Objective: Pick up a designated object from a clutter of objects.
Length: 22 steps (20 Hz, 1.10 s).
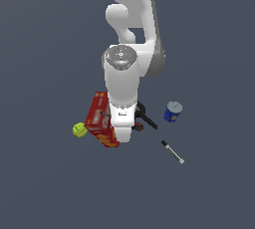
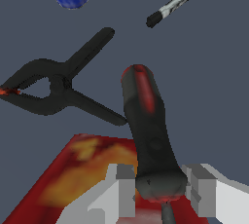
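The claw pinches the screwdriver above the red cracker box.

arm over red box, ball beside

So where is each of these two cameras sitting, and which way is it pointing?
Exterior view: high above, looking steeply down on the floor; the white arm covers the middle, with the red box, ball, blue can and marker around it.
Wrist view: on the wrist, looking down past the claw, whose two fingers flank the screwdriver handle.
Shared: red box, black clamp, can, marker.
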{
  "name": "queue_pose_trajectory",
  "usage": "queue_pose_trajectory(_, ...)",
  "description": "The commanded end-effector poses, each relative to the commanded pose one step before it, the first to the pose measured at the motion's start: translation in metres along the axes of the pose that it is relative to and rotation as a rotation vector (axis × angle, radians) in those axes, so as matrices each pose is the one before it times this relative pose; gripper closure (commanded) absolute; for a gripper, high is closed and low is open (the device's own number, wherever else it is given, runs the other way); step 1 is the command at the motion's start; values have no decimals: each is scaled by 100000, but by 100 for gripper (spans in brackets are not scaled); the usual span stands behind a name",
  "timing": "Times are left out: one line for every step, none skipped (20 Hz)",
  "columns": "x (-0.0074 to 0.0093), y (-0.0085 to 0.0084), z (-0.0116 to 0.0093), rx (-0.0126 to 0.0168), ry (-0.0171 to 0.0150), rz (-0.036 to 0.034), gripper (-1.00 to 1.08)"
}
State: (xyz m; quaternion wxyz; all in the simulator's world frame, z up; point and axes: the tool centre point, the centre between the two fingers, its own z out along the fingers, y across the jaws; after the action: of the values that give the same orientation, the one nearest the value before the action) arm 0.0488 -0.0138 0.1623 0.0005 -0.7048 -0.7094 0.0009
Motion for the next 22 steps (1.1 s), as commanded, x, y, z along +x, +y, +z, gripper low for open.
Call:
queue_pose_trajectory(-1472,-996,-2294,-182,33,28,108)
queue_pose_trajectory(-604,-415,-931,0,0,0,108)
queue_pose_trajectory(-620,-423,-955,-15,66,-12,108)
queue_pose_trajectory(-625,-428,-970,0,0,0,108)
queue_pose_trajectory(-645,-439,-999,-17,66,-12,108)
queue_pose_trajectory(-650,-444,-1015,0,0,0,108)
queue_pose_trajectory(-660,-447,-1026,-19,65,-13,108)
queue_pose_trajectory(-657,-444,-1025,-14,46,-9,108)
queue_pose_trajectory(-657,-443,-1026,-15,46,-9,108)
queue_pose_trajectory(-650,-438,-1022,0,0,0,108)
queue_pose_trajectory(-661,-441,-1029,-22,64,-14,108)
queue_pose_trajectory(-652,-435,-1024,0,0,0,108)
queue_pose_trajectory(-665,-439,-1031,-23,64,-13,108)
queue_pose_trajectory(-654,-431,-1025,0,0,0,108)
queue_pose_trajectory(-666,-434,-1029,-18,45,-7,108)
queue_pose_trajectory(-657,-427,-1024,0,0,0,108)
queue_pose_trajectory(-659,-424,-1022,0,0,0,108)
queue_pose_trajectory(-657,-418,-1014,0,0,0,108)
queue_pose_trajectory(-650,-410,-1000,0,0,0,108)
queue_pose_trajectory(-644,-400,-984,0,0,0,108)
queue_pose_trajectory(-636,-390,-967,0,0,0,108)
queue_pose_trajectory(-630,-382,-952,7,-51,46,108)
